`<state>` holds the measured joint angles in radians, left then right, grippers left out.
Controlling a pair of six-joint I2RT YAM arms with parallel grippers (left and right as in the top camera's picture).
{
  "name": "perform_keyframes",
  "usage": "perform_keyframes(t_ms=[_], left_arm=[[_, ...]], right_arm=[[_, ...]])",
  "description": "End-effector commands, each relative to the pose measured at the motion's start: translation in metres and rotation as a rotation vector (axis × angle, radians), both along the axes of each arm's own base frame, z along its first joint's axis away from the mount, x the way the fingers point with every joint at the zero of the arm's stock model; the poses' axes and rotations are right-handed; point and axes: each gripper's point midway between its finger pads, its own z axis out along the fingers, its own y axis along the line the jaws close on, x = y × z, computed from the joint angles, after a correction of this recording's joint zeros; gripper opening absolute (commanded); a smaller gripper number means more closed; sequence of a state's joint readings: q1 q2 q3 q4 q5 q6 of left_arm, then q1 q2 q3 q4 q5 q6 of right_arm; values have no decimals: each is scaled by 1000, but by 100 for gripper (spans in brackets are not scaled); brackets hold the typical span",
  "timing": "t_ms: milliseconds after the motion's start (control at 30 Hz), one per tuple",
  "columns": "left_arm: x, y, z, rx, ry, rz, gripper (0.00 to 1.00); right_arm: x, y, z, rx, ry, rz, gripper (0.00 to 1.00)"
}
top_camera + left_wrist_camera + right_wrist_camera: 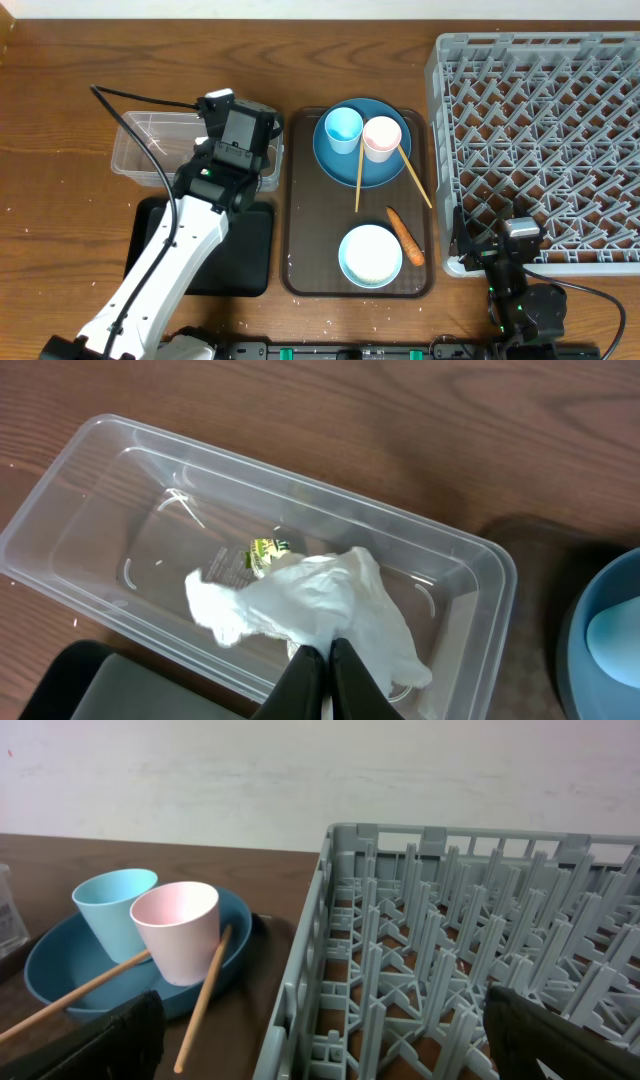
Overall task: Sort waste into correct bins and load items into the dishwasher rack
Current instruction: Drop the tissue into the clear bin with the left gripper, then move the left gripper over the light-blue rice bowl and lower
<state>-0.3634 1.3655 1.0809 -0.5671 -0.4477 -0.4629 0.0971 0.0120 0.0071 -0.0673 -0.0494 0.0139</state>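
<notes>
Left gripper: pressed together, pinching the near edge of the crumpled white paper.
Paper position: it is held over the clear tub, spreading forward and left from the fingertips. Contact with the floor cannot be told.
Wrapper: it is seen on the tub floor, just beyond the paper.
Right gripper: spread wide, with nothing held, at the dishwasher rack corner.
Deciding relation: the paper is already over the tub, so only a release is judged to be needed.
</notes>
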Motion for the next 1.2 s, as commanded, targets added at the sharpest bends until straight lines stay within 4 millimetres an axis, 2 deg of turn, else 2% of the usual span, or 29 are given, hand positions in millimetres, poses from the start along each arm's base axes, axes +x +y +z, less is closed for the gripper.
perform_keyframes(t_ms=[0, 100, 200, 233, 300, 400, 500, 600, 900, 1067, 1167], left_arm=[[2, 2, -4, 18, 11, -3, 8], [3, 2, -7, 20, 19, -4, 8], [3, 2, -9, 22, 24, -4, 13], [3, 1, -9, 21, 24, -4, 16], [3, -1, -11, 9, 32, -14, 32], [3, -5, -13, -9, 40, -29, 48], [2, -10, -14, -30, 46, -45, 50], [-6, -27, -18, -116, 87, -114, 50], [-67, -96, -26, -479, 332, -380, 50], [-100, -120, -32, -493, 444, -464, 50], [-121, -143, -34, -469, 483, -553, 49]], right_arm=[[0, -2, 0, -8, -1, -6, 99], [0, -2, 0, -8, -1, -6, 99], [0, -2, 0, -8, -1, -6, 99], [0, -2, 0, -8, -1, -6, 99], [0, -2, 0, -8, -1, -6, 99], [0, -2, 0, -8, -1, -6, 99], [0, -2, 0, -8, -1, -6, 99], [0, -2, 0, -8, -1, -6, 99], [0, -2, 0, -8, -1, -6, 99], [0, -2, 0, -8, -1, -6, 99], [0, -2, 0, -8, -1, -6, 99]])
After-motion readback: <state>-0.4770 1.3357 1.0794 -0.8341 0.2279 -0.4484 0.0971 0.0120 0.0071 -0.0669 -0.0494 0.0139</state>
